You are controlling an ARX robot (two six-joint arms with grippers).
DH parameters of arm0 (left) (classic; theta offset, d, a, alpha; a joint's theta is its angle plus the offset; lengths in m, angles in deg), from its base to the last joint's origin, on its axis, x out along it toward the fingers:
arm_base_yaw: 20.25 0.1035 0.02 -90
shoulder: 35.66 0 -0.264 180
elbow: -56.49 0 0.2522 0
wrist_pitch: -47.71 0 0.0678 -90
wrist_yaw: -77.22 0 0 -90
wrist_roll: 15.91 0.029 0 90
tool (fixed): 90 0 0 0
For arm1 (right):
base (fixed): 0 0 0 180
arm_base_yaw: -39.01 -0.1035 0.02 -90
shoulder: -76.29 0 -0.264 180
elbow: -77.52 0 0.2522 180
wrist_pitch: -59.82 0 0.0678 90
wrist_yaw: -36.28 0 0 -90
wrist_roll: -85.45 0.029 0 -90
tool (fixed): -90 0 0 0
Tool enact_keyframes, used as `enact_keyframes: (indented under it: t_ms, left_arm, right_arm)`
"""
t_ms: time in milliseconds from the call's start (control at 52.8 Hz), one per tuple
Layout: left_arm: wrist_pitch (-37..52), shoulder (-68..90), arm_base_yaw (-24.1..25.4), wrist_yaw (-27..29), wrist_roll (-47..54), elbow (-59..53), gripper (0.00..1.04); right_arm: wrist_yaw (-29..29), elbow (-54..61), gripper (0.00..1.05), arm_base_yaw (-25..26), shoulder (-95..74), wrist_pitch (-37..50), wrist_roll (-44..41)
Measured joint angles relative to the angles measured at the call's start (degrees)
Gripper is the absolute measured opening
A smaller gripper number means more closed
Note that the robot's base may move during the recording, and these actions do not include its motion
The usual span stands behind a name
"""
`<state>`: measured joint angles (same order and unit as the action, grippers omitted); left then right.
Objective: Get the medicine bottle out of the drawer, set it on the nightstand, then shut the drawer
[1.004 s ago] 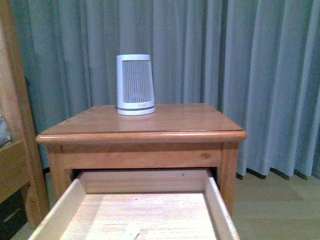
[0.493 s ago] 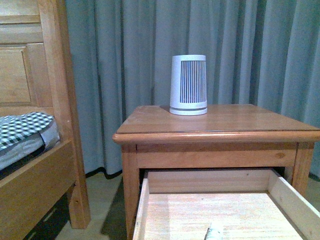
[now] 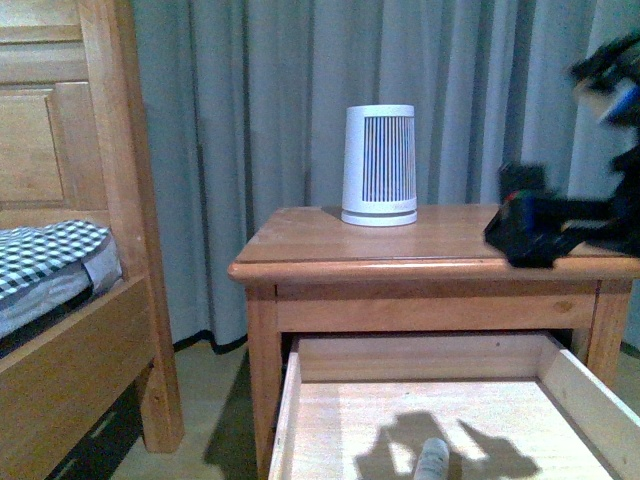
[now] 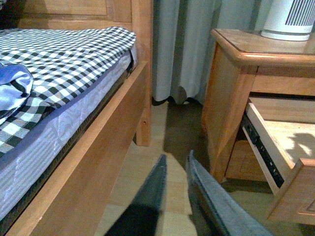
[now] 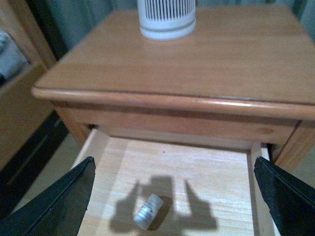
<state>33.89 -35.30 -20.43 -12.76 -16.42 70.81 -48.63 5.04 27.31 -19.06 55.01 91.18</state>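
Bottle pickup looks like the step in hand. The medicine bottle [image 5: 147, 211] lies on its side on the pale floor of the open drawer [image 5: 231, 172], towards the front and clear of both side walls. The right gripper [image 5: 173, 162] hangs above it with its jaws spread wide and nothing between them, its shadow falling around the bottle.

The left gripper [image 4: 177, 157] is off by the bed frame [image 4: 98, 147], low over the floor, jaws nearly together and holding nothing.

To do this well, the robot should probably come straight down and turn the wrist so the jaws close across the bottle's body, not along its length. A round thing lying flat will likely roll if one finger touches first, so both should close evenly. It also shouldn't go so deep that the tips scrape the drawer floor.

For the drop-off, the nightstand [image 5: 221, 59] has plenty of bare tabletop in front of the white ribbed device [image 5: 166, 17].
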Motion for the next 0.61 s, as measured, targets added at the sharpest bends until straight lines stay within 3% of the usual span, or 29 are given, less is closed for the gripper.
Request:
enact_keyframes:
  t_ms: [189, 455, 568, 606]
  left_arm:
    - [0.00, 0.00, 0.00, 0.00, 0.00, 0.00, 0.57]
    - [0.00, 0.00, 0.00, 0.00, 0.04, 0.00, 1.00]
    - [0.00, 0.00, 0.00, 0.00, 0.09, 0.00, 0.98]
    - [0.00, 0.00, 0.00, 0.00, 0.09, 0.00, 0.98]
  right_arm:
    - [5.66, -8.22, 0.98, -3.32, -19.37, -3.72, 2.23]
    - [7.08, -14.62, 0.98, -6.69, -30.73, -4.81, 4.09]
    - [7.21, -16.17, 0.98, -7.82, -32.63, -5.01, 4.55]
    - [7.65, -16.76, 0.93, -8.22, -33.24, -5.90, 5.29]
